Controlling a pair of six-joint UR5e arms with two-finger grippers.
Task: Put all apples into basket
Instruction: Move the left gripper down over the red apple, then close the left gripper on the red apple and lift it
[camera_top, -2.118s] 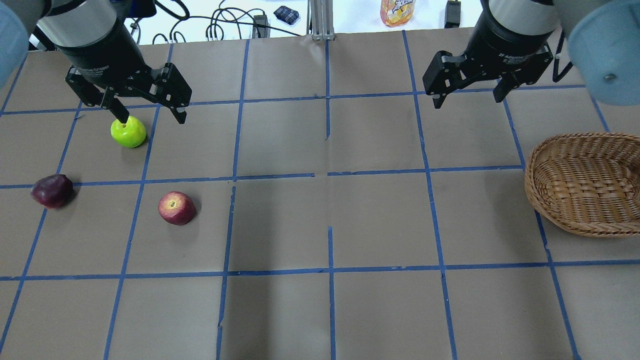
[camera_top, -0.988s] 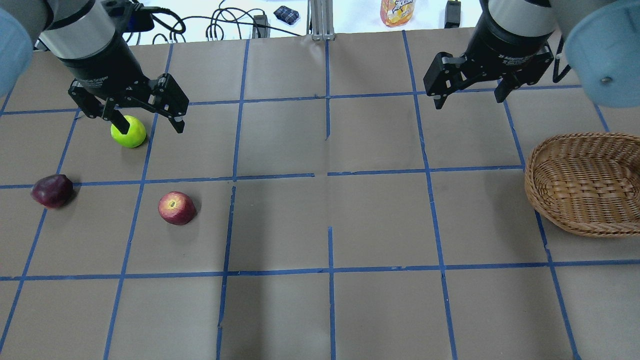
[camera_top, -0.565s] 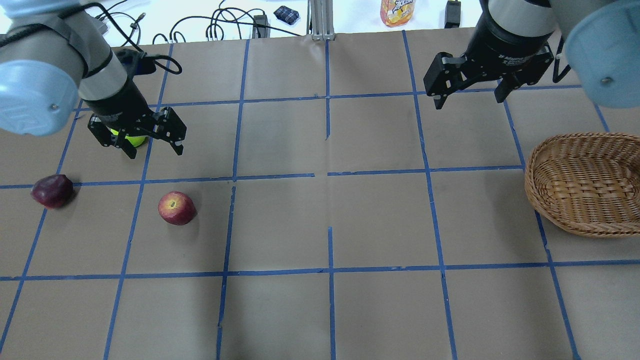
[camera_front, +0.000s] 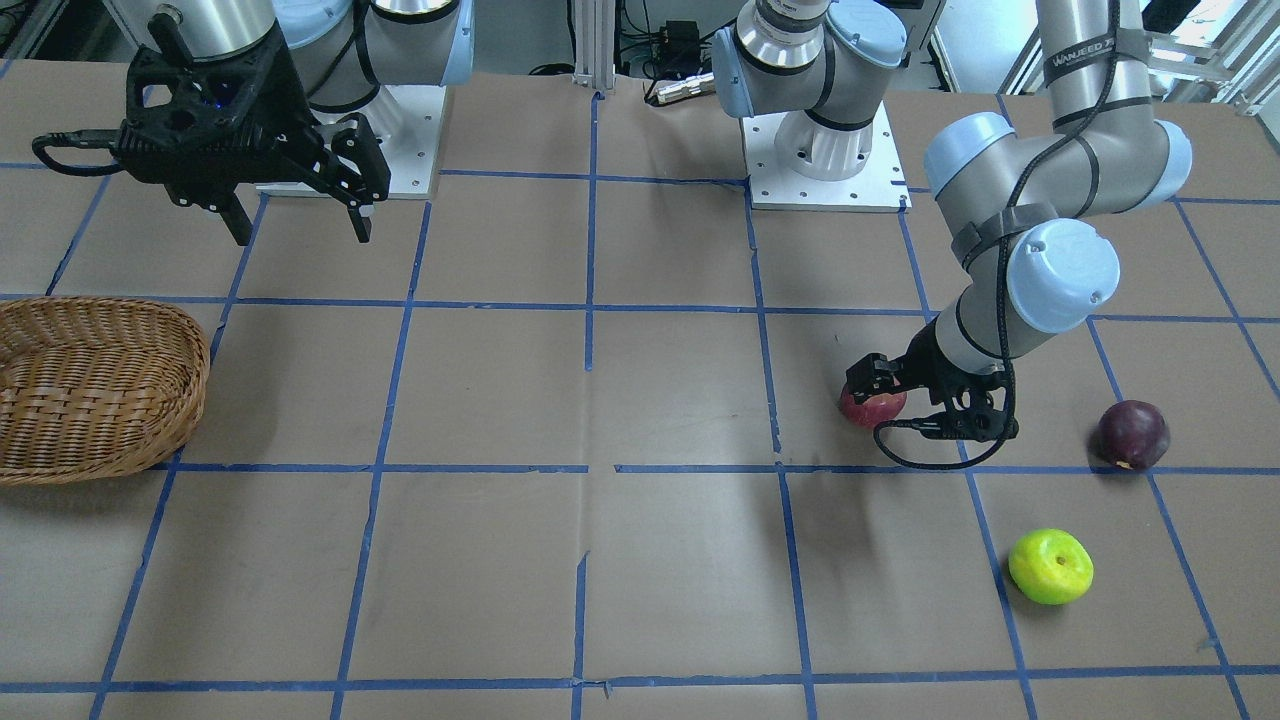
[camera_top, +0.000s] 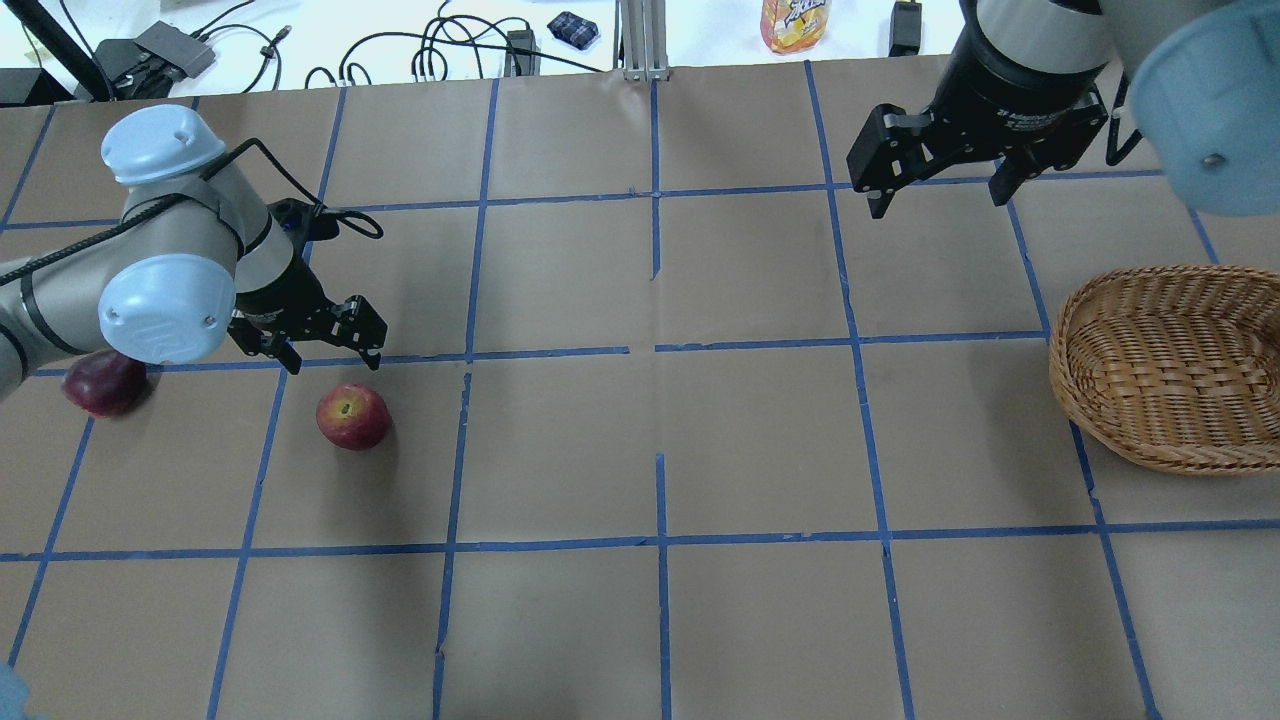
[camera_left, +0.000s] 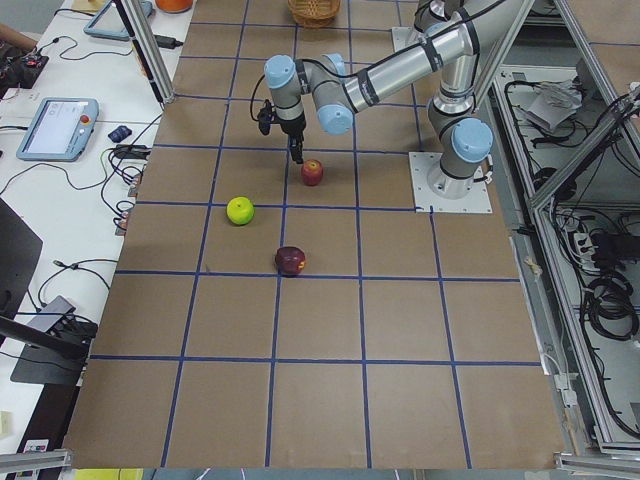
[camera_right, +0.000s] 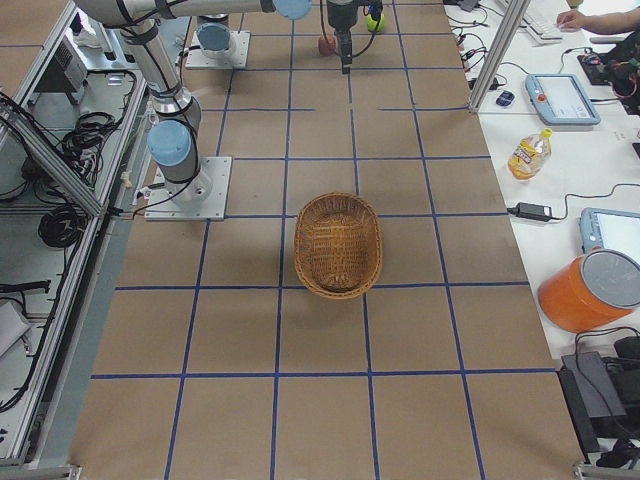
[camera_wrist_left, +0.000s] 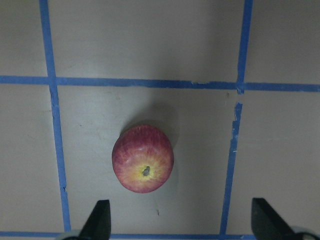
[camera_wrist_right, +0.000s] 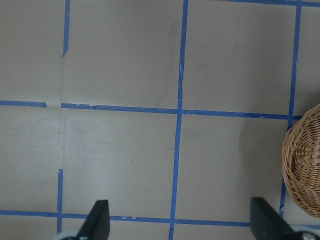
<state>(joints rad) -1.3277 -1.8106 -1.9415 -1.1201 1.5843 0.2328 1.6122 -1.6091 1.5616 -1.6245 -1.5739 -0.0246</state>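
The red apple (camera_top: 352, 416) lies on the table at the left; it also shows in the left wrist view (camera_wrist_left: 143, 158), the front view (camera_front: 872, 407) and the left view (camera_left: 313, 172). My left gripper (camera_top: 335, 362) is open and empty, low above the table, just behind this apple; the apple is not between the fingers (camera_wrist_left: 100, 222). The dark purple apple (camera_front: 1133, 434) and the yellow-green apple (camera_front: 1050, 566) lie apart nearby. The left arm hides the green one from overhead. The wicker basket (camera_top: 1075, 400) stands empty at the right. My right gripper (camera_top: 940, 200) hangs open and empty, high behind the basket.
The table is covered in brown paper with a blue tape grid. A bottle (camera_top: 795, 22), cables and a small dark item lie on the white strip beyond the far edge. The left arm's forearm (camera_top: 160, 300) partly covers the purple apple (camera_top: 100, 385).
My left arm has left the green apple, swung toward the front and come down low behind the red apple, still open. The right arm and the apples have not moved.
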